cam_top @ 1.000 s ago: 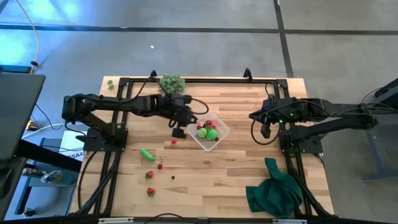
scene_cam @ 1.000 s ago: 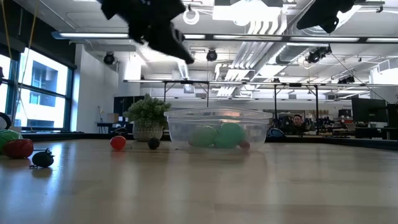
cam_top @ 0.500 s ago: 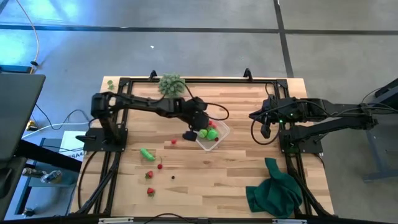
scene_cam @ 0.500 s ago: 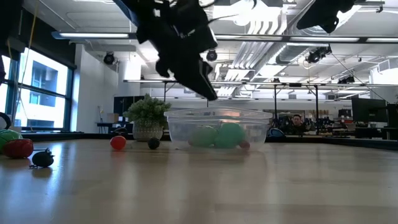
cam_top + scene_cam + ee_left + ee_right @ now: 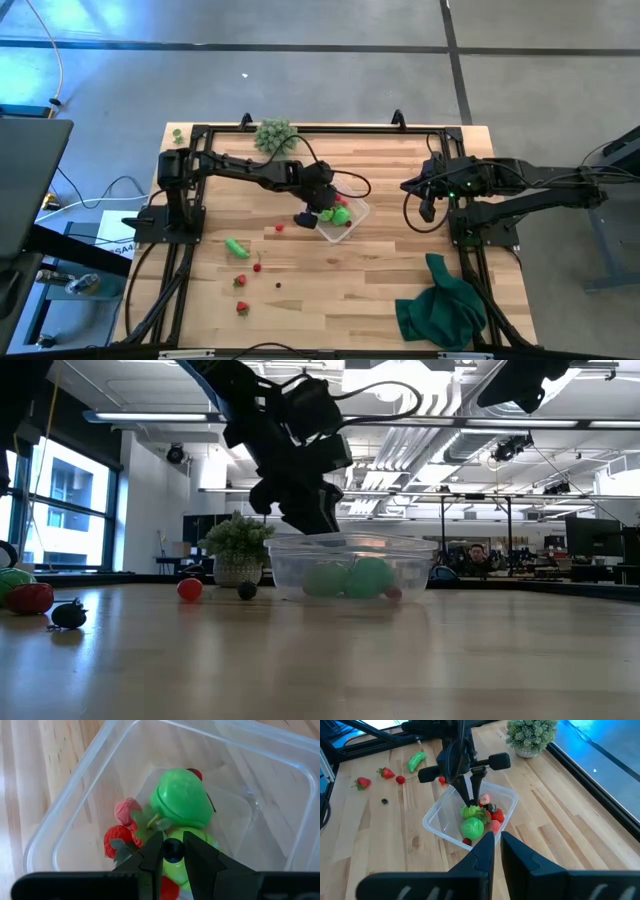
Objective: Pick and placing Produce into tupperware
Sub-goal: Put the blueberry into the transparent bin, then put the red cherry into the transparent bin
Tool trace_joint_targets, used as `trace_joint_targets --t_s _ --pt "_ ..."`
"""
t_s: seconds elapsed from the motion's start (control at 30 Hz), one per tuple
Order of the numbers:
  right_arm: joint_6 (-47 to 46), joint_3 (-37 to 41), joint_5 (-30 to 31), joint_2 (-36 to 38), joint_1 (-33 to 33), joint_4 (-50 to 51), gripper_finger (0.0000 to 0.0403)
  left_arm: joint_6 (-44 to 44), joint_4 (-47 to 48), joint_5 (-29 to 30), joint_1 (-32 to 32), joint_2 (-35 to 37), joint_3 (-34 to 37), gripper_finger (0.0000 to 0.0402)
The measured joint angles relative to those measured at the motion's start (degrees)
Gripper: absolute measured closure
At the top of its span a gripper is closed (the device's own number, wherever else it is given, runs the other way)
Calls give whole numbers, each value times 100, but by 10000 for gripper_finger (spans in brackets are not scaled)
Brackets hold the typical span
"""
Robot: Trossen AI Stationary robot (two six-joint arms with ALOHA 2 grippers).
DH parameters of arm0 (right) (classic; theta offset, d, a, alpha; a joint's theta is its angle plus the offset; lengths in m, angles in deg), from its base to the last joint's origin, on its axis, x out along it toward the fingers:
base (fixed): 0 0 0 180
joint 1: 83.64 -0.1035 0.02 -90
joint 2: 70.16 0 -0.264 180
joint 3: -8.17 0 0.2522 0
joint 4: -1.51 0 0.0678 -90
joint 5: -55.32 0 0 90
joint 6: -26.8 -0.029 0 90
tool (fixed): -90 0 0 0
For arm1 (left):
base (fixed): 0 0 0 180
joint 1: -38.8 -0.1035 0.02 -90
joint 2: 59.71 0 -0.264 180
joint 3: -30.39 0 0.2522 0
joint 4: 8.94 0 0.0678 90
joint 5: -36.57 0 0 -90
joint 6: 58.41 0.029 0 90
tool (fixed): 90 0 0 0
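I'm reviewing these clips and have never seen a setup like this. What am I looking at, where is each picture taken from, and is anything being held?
Two dark robot arms are mounted at a wooden table. One picture looks straight down, one looks level across the tabletop, and one sits on each wrist. The left gripper is over a clear plastic tub, its fingers closed on a small dark berry. In the tub lie green fruit and red berries. More red berries and a green pod lie on the table, with a bushy plant and a green cloth. The right gripper waits at the side, shut and empty.
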State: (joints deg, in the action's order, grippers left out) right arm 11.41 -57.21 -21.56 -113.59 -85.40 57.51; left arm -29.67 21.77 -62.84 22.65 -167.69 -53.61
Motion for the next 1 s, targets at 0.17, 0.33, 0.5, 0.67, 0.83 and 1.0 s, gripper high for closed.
trace_joint_targets --t_s 0.17,0.33,0.5,0.67,0.83,1.0 --pt "0 0 -1 -1 1 0 378 46 42 -15 0 0 0 341" --pt "-1 0 0 0 0 0 378 95 45 -17 2 0 0 328" --pt "0 0 -1 -1 0 0 378 83 83 -19 1 4 0 297" --pt "-1 0 -1 0 0 0 378 -108 85 -34 2 10 -1 277" --pt "-1 0 -1 -1 0 -2 378 -218 919 -151 2 167 -396 273" --pt "0 0 1 3 2 -1 378 -211 2242 22 2 433 -1013 273"
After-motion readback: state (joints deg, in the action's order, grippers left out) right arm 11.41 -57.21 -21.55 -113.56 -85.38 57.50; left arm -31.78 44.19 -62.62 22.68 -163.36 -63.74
